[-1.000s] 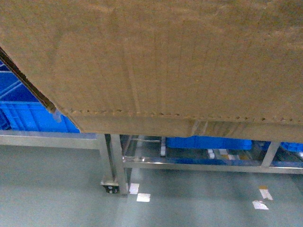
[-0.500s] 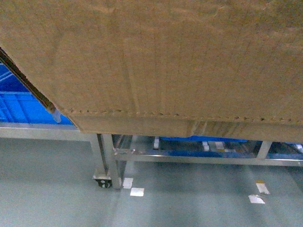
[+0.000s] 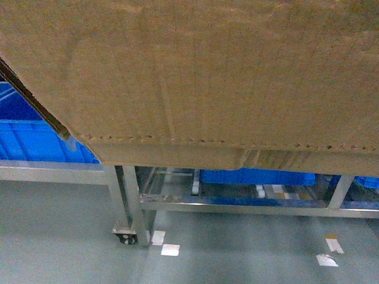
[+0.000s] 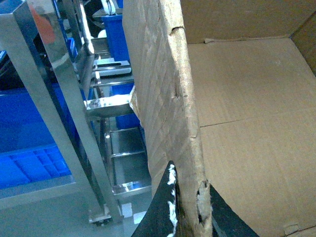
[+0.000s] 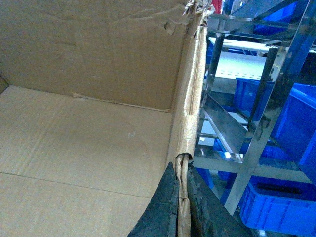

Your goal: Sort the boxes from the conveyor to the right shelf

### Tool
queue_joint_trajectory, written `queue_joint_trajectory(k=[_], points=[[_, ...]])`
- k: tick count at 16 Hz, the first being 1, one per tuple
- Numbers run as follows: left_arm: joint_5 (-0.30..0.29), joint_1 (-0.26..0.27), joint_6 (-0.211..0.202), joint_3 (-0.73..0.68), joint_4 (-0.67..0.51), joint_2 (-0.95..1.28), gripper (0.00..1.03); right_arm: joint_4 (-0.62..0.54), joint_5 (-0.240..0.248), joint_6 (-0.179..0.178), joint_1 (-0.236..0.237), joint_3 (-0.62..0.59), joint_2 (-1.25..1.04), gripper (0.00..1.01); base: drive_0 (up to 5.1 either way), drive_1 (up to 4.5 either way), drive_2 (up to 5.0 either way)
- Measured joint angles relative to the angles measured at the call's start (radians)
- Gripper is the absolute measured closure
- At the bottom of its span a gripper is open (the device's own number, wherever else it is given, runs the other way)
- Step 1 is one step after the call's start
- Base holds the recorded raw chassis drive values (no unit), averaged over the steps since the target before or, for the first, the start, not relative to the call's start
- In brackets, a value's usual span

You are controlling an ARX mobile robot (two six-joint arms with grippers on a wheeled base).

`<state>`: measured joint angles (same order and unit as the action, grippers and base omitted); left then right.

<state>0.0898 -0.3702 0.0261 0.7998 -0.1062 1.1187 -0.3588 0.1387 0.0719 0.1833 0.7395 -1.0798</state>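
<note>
Big brown cardboard box (image 3: pixel 195 77) held up in the air, filling the top of the head view, perforated seam running along its lower edge. Left gripper (image 4: pixel 186 207) clamped tight on the box's left wall, one dark finger (image 4: pixel 160 210) outside, the other inside, ragged torn edge between them. Right gripper (image 5: pixel 181 202) pinched shut on the right wall the same way, fingers either side of the torn cardboard rim. Box is open-topped, inside bare. Steel shelf (image 3: pixel 237 204) stands right behind and below the box, low rail and leg with a caster on the grey floor (image 3: pixel 71 236). Blue crates (image 3: pixel 35 142) sit on the shelf tiers, also visible beside both box walls in the wrist views.
</note>
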Motion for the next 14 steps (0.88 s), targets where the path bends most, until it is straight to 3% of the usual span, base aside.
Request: queue_joint_trajectory(k=[11, 14], points=[[0.0, 0.0, 0.0, 0.0, -0.001, 0.002, 1.0, 0.001, 0.0, 0.0, 0.0, 0.0, 0.0, 0.99, 0.0, 0.0, 0.0], [0.0, 0.001, 0.0, 0.0, -0.001, 0.003, 1.0, 0.002, 0.0, 0.0, 0.0, 0.0, 0.0, 0.99, 0.1, 4.47, -4.2]])
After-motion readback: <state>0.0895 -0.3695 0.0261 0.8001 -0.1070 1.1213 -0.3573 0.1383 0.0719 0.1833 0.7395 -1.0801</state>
